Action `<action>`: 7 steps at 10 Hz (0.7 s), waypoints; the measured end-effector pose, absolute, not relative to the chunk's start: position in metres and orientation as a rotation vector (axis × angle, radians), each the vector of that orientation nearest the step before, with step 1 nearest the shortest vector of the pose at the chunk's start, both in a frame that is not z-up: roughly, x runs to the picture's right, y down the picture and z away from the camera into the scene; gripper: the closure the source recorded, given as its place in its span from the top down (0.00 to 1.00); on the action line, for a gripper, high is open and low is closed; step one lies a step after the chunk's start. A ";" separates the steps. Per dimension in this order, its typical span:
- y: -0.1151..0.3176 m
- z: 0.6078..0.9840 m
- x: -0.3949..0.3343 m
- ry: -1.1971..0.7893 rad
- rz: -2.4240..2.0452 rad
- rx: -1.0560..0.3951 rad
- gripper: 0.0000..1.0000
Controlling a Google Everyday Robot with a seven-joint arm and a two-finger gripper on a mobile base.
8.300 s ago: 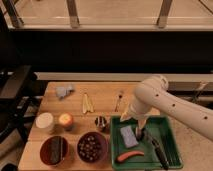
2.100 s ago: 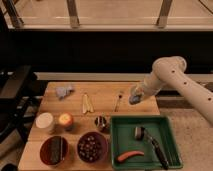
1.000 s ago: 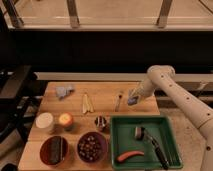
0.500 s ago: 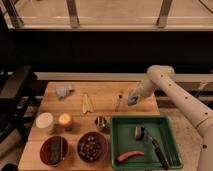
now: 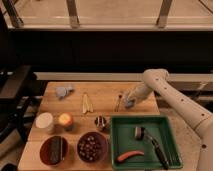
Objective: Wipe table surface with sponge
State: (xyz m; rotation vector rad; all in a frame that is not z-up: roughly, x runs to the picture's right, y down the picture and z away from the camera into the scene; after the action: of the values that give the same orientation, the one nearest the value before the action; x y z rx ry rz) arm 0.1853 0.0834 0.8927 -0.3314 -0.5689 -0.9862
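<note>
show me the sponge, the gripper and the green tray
sponge (image 5: 130, 104), camera view, pale block's lower edge at the gripper tip
gripper (image 5: 129, 99), camera view, between fingertips, far right of the table surface (image 5: 102, 97)
green tray (image 5: 112, 142), camera view, left rim

Single cam, high on the near side of the desk (image 5: 102, 99), tilted down toward its far edge, mid range, desk's near edge out of frame. Hand (image 5: 131, 100) right of centre, over the desk's far right, clamped on the sponge (image 5: 129, 104).

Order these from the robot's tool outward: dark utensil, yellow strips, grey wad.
The tool, at the right rear of the table, grips the sponge.
1. Utensil: just left of it.
2. Strips: mid-table, rear.
3. Wad: rear left corner.
</note>
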 end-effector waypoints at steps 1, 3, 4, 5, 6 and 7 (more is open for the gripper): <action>0.088 0.894 0.184 -0.586 -0.982 -0.335 0.00; 0.096 0.896 0.187 -0.619 -0.955 -0.345 0.00; 0.100 0.896 0.189 -0.634 -0.940 -0.348 0.00; 0.104 0.897 0.191 -0.644 -0.928 -0.358 0.00; 0.105 0.897 0.194 -0.642 -0.923 -0.365 0.00; 0.107 0.898 0.202 -0.629 -0.912 -0.377 0.00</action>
State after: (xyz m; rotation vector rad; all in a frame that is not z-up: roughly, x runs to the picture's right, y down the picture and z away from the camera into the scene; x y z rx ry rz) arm 0.2017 0.1066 0.8976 -0.3773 -0.6295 -0.9122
